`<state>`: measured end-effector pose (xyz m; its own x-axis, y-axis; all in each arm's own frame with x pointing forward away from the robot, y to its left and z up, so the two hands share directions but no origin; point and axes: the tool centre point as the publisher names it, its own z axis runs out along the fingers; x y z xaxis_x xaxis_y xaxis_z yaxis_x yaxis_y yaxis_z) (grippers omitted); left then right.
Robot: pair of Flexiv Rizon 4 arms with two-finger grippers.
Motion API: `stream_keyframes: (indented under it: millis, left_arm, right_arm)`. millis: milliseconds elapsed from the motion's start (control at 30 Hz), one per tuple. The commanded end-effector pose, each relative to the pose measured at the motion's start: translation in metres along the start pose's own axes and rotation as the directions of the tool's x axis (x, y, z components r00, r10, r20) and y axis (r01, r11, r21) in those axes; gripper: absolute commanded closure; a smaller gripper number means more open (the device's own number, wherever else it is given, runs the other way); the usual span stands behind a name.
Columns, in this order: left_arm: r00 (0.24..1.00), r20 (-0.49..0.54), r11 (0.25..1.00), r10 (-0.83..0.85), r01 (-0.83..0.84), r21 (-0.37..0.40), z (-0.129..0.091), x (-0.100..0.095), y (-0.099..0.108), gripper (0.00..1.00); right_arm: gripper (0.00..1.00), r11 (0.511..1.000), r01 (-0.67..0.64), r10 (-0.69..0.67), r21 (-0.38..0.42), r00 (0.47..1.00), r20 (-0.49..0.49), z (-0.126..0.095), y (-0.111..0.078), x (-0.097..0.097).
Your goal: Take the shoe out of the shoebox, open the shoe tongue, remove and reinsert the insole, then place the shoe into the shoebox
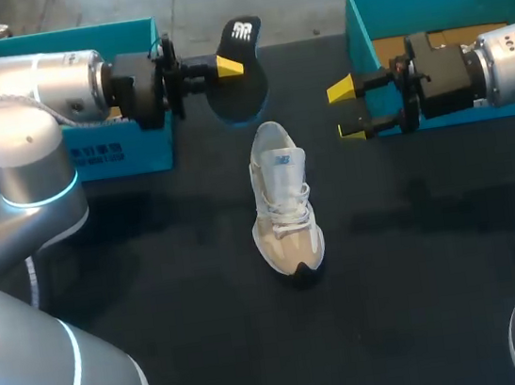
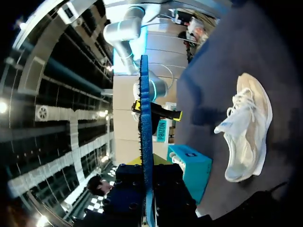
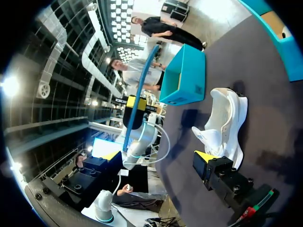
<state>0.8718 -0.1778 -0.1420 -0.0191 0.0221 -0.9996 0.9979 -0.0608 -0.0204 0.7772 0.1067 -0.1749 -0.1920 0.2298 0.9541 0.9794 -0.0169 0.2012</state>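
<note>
A white and beige shoe (image 1: 285, 210) lies on the dark table, its toe toward the front and its tongue pulled up. Its dark insole (image 1: 240, 73) hangs in the air behind the shoe's heel, with my left gripper (image 1: 225, 65) shut on its edge. From the left wrist the insole (image 2: 144, 118) shows edge-on as a blue strip between the fingers, with the shoe (image 2: 247, 135) off to one side. My right gripper (image 1: 349, 110) stands open to the right of the insole, level with the shoe's heel, with nothing between its fingers. In the right wrist view the shoe (image 3: 223, 126) lies just ahead of one yellow-tipped finger (image 3: 204, 157).
Two teal shoeboxes stand open at the back. The left shoebox (image 1: 91, 155) sits behind my left arm. The right shoebox (image 1: 362, 32), with brown card inside, is behind my right gripper. Bare table surrounds the shoe.
</note>
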Motion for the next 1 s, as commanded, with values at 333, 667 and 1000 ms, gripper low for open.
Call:
stream_keyframes:
  millis: [333, 667, 1000]
  left_arm:
    - [0.987, -0.008, 0.987, 0.161, -0.161, -0.018, 0.001, 0.001, -0.003, 1.0]
    - [0.991, 0.006, 0.99, 0.136, -0.136, -0.034, 0.004, 0.006, -0.002, 1.0]
    - [0.992, 0.025, 0.992, 0.125, -0.125, -0.032, 0.012, 0.008, -0.01, 1.0]
  right_arm:
    - [0.0, 1.0, 0.0, 0.0, -0.002, 1.0, 0.0, 0.001, 0.0, -0.001]
    - [0.0, 1.0, 0.0, 0.0, -0.002, 1.0, 0.0, 0.001, 0.0, -0.001]
    - [0.0, 1.0, 0.0, 0.0, -0.002, 1.0, 0.0, 0.001, 0.0, -0.001]
